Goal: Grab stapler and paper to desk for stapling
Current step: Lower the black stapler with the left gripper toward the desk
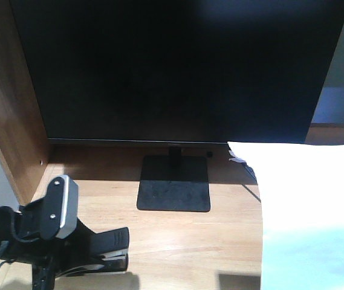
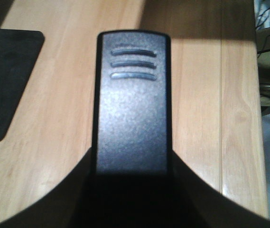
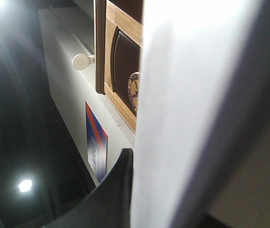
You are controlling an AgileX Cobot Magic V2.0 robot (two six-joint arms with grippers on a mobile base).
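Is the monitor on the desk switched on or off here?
Off, as far as the front view shows: the monitor has a uniformly black screen with no image or glow, standing on the desk.

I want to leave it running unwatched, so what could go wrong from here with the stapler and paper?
One: the paper seems pinched at one edge by the right gripper, so it may sag, crease or slip. Two: it hides the right side of the desk in the front view, so placement there is hard to check. Three: the left gripper holds the stapler near the monitor base; pushing forward could bump it.
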